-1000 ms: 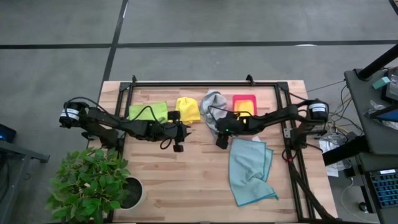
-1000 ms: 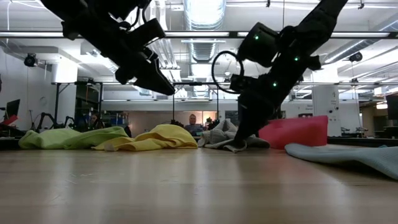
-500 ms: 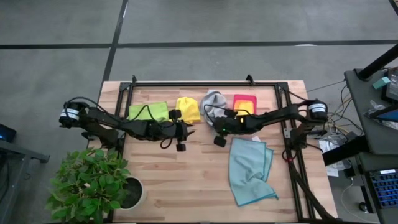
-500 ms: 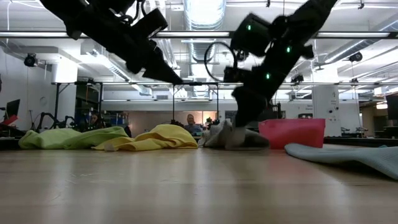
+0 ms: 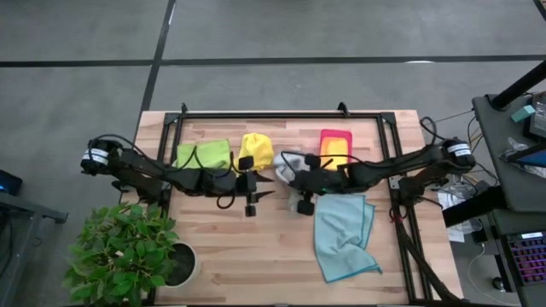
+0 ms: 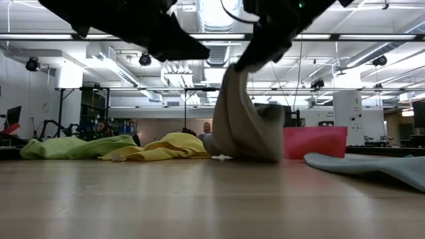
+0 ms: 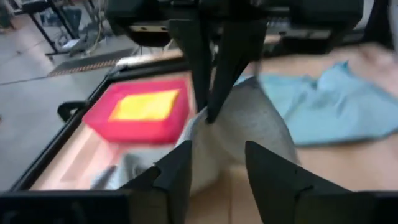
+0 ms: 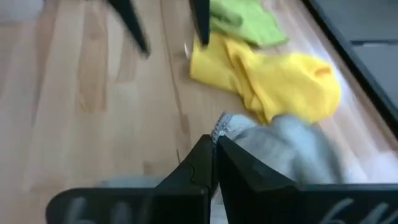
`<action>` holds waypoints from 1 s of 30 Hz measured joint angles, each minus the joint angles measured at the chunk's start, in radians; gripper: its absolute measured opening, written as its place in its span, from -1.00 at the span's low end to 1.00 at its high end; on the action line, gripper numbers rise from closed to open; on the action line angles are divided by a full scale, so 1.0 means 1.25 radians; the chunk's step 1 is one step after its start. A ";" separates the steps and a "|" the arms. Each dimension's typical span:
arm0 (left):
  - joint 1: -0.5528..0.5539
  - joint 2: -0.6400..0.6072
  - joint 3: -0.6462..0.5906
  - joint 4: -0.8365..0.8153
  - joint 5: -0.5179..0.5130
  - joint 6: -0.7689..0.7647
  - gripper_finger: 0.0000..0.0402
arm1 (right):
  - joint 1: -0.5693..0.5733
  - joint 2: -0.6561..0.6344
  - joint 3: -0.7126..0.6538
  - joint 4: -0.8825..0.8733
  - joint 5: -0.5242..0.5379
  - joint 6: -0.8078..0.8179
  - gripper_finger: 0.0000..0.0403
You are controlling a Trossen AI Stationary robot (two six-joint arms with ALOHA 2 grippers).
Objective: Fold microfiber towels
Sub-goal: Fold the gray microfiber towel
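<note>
High view: the right gripper (image 5: pixel 300 181) sits mid-table and hides most of the grey towel (image 5: pixel 287 164); only a pale crumpled lobe shows beside it. The left gripper (image 5: pixel 260 183) faces it from close by, prongs apart, holding nothing. The lime green towel (image 5: pixel 205 154) and yellow towel (image 5: pixel 256 148) lie bunched along the back edge, partly under the left arm's cables. The light blue towel (image 5: pixel 343 234) is spread loosely front right, one corner folded over. The pink-red tray (image 5: pixel 335 143) has rigid, straight edges and a yellow inner patch; I can't tell what that patch is. A leafy potted plant (image 5: pixel 124 252) stands at the front left corner of the wooden table (image 5: pixel 247 247). Low view: both arms are cropped by the top edge, the fingers of both grippers still in frame. The grey towel hangs as a soft draped cone, its top lifted and its lower folds touching the wood; the tray shows behind it. Left wrist view: blurred; two dark open fingers (image 7: pixel 173 175) frame the right gripper's closed tips pinching the grey towel's peak. Right wrist view: blurred; fingers (image 8: pixel 198 163) pressed together on a stitched hem corner of the grey towel, with the yellow and green towels beyond.
</note>
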 joint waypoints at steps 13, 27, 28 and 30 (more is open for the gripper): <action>-0.012 0.182 0.010 0.210 -0.219 -0.004 -0.05 | 0.035 -0.002 0.050 -0.002 0.002 -0.038 -0.96; -0.008 0.216 0.012 0.198 -0.250 -0.047 -0.05 | 0.108 -0.052 0.114 -0.066 -0.001 -0.105 -0.96; -0.008 0.215 0.012 0.192 -0.250 -0.047 -0.05 | 0.115 -0.061 0.116 -0.065 -0.001 -0.106 -0.96; -0.008 0.215 0.012 0.169 -0.250 -0.058 -0.05 | 0.130 -0.085 0.117 -0.067 -0.001 -0.109 -0.96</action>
